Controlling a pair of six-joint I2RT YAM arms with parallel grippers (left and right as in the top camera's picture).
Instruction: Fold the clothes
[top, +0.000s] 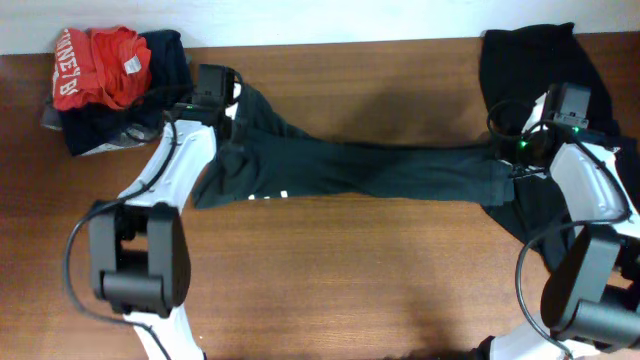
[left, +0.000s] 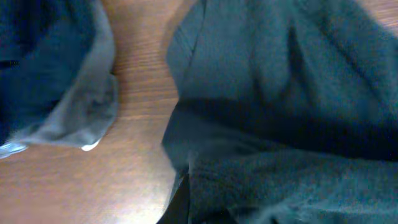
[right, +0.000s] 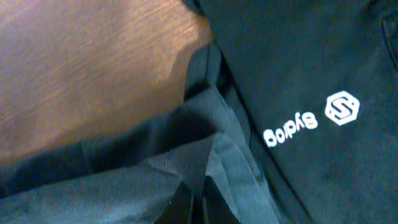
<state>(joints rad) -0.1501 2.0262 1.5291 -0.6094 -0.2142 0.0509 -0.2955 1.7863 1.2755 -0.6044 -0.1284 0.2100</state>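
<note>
**Step in hand: spreading.** The table (top: 350, 290) carries one shirt (top: 380, 168), dark green, pulled into a long band across the middle between the two arms. It is stretched, not flat: the middle is bunched narrow and both ends are gathered. No fold has been made in it yet.

**Next move, as judged.** The shirt must be laid out flat before any fold. This calls for both arms to lower it together, keep the tension even, and let go only once the cloth rests on the wood. A sleeve or hem can then be taken up again.

**Count, largest first.**
- Table: one.
- Shirt in work: one, at table centre.
- Black heap (top: 530, 55): one, at the far right corner and running under the right arm. The number of garments in it cannot be told. One bears a small white logo (right: 342, 107).
- Left pile (top: 110, 90): one, at the far left corner. It holds one red piece (top: 105, 65), one navy piece (top: 168, 55) and one grey piece (left: 84, 109).
- Arms: two.

**Claws.**
- The left gripper (top: 232, 148) is pressed together, pinching the left end of the shirt.
- The right gripper (top: 508, 168) is pressed together, pinching a fold at the right end, just beside the heap.
</note>
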